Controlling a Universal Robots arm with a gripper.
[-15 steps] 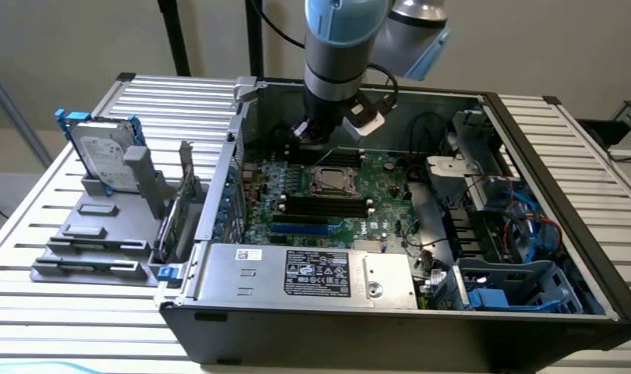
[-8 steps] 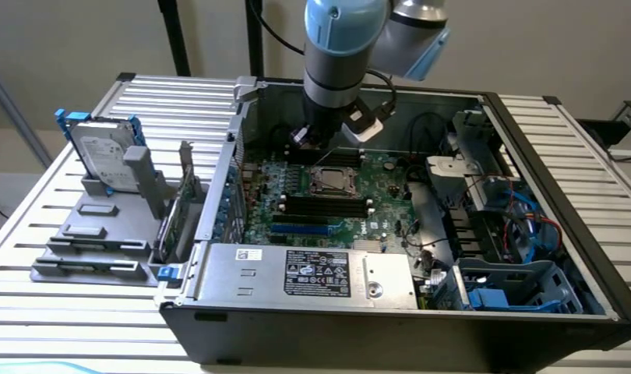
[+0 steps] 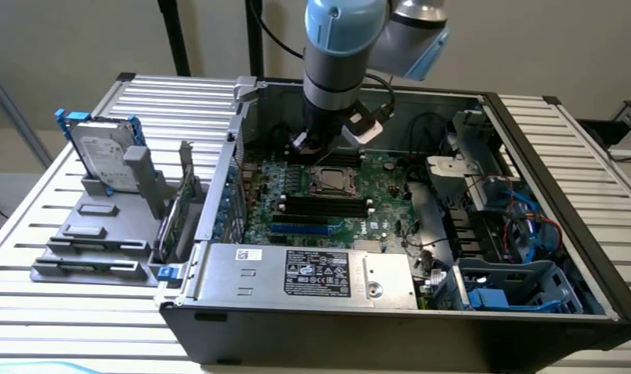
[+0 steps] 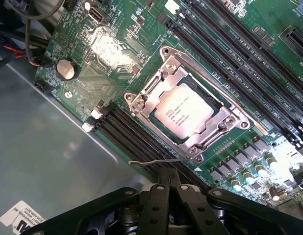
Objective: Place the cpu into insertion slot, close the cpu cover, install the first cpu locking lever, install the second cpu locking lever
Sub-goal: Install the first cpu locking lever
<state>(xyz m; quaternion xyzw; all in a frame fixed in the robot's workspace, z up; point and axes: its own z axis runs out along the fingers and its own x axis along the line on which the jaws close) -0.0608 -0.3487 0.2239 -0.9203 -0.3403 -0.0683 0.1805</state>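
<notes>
Gripper (image 3: 307,148) in the exterior view hangs on the arm inside an open pc case (image 3: 399,335), low over the green motherboard (image 3: 383,210). It sits just behind the socket, w/ nothing between its tips. The cpu (image 3: 331,181) shows as a pale square in the socket, mid-board, just in front of the gripper. The case lies on a slatted table (image 3: 45,312). A hard drive (image 3: 100,148) stands upright in a grey fixture at the exterior view's left, well apart from the case. A silver power supply (image 3: 294,269) w/ a label sits along the case's near edge.

Wrist view: gripper (image 4: 168,172) has both fingers pressed flat together, fully closed, gripping nothing. It hovers clear of the board, near one corner of the socket. The cpu (image 4: 183,113) sits in the insertion slot (image 4: 206,94), silver face up w/ print on it. The cpu cover (image 4: 152,93) is down flat around it, a silvery frame w/ the chip showing thru its open centre. A thin metal lever (image 4: 156,160) runs out from the socket corner nearest the gripper, lying across the black memory slots (image 4: 127,129). Can't tell if it's latched. A coin cell (image 4: 66,69) sits on the board, apart from the socket.
</notes>
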